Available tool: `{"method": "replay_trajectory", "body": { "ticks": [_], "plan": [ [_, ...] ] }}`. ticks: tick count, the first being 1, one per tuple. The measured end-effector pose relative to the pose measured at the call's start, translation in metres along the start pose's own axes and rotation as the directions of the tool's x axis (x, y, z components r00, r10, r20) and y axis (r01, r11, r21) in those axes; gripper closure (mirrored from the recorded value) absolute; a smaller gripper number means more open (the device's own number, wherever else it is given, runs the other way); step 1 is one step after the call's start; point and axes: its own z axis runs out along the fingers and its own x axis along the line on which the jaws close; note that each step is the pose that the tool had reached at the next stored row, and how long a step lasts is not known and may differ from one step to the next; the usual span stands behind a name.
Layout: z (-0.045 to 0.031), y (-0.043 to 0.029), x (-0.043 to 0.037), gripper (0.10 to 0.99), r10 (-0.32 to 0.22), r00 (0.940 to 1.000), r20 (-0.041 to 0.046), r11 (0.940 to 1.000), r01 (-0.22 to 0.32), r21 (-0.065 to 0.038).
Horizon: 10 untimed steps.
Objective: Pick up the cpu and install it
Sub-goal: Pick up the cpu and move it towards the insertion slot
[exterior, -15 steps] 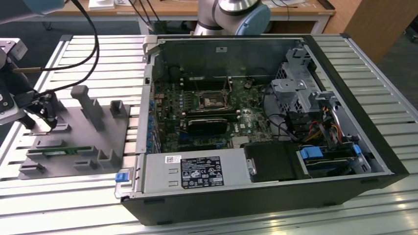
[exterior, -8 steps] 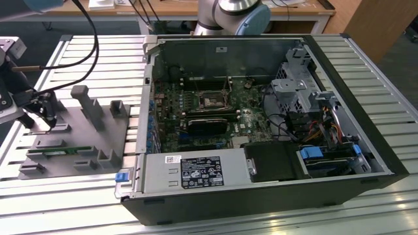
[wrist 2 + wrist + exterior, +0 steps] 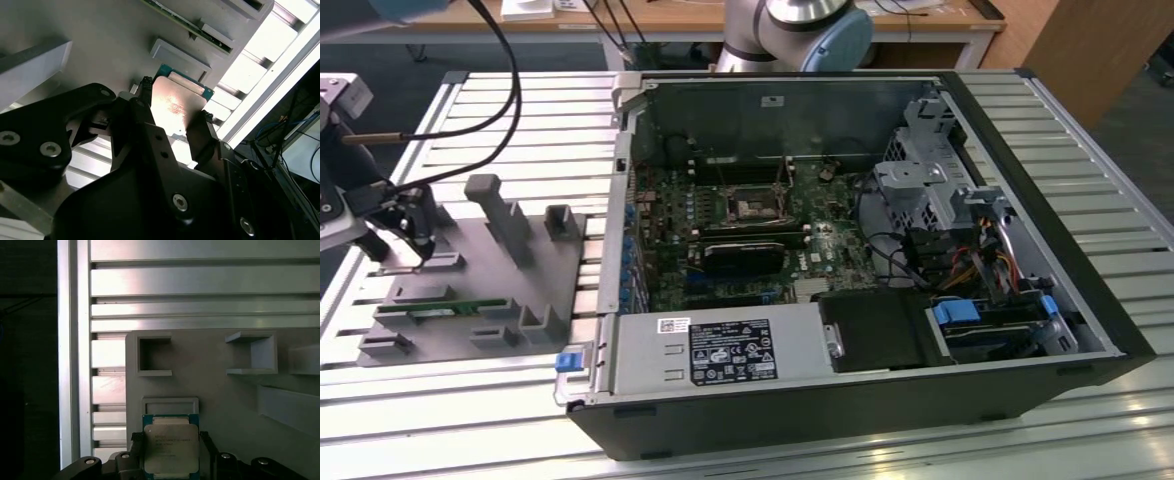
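Over at the exterior view's left, by the grey tray (image 3: 467, 285), the claw (image 3: 403, 245) is closed on the cpu (image 3: 170, 455). In both wrist views its two black fingers (image 3: 200, 137) press opposite edges, and the cpu lies flat and square between them, silver top showing. Whether it sits on the tray or clear of it, I can't tell. From there the socket (image 3: 755, 205) lies well off toward the exterior view's right, inside the open case (image 3: 854, 405).

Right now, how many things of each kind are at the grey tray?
cpu: 1
green memory stick: 1
pincer: 1
Total: 3
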Motion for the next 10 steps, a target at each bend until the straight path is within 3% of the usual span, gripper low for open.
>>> {"method": "replay_trajectory", "body": {
  "ticks": [10],
  "plan": [
    [-0.0023,0.0001,0.0,0.561,0.0,1.0,0.0,1.0,0.0,0.0]
  ]
}}
